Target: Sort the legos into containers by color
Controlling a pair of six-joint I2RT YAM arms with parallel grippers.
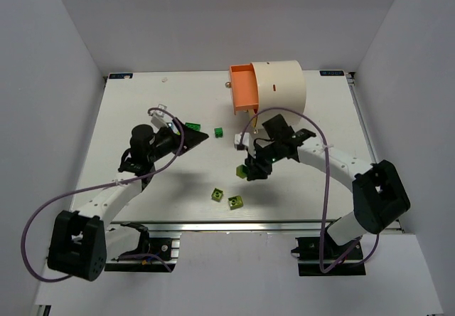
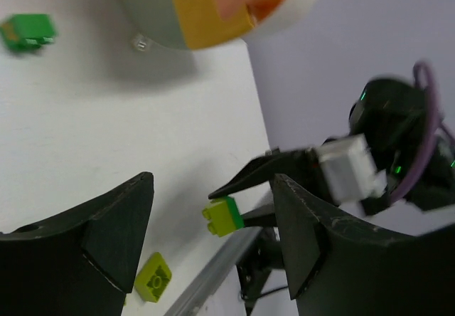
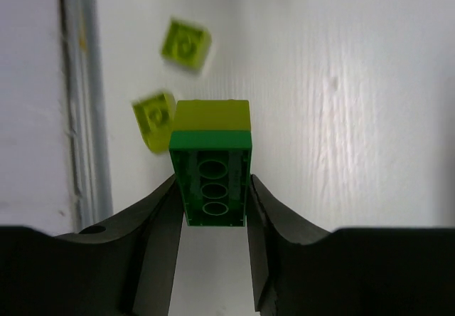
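Note:
My right gripper (image 1: 250, 169) is shut on a dark green brick (image 3: 211, 181) with a lime brick (image 3: 212, 115) stuck to its far end, held well above the table. It also shows in the left wrist view (image 2: 224, 216). Two loose lime bricks (image 1: 217, 195) (image 1: 235, 202) lie near the front edge. My left gripper (image 1: 193, 137) is open and empty, its fingers (image 2: 114, 234) wide apart. A dark green brick (image 1: 192, 127) lies at its tip, and another green brick (image 1: 220, 132) lies to its right. The cream drum (image 1: 279, 87) with the orange interior lies on its side at the back.
The table's metal front rail (image 3: 78, 102) runs close to the two lime bricks (image 3: 186, 43) (image 3: 153, 115). White walls enclose the table on the left, back and right. The right arm's purple cable (image 1: 325, 188) loops over the table's right side.

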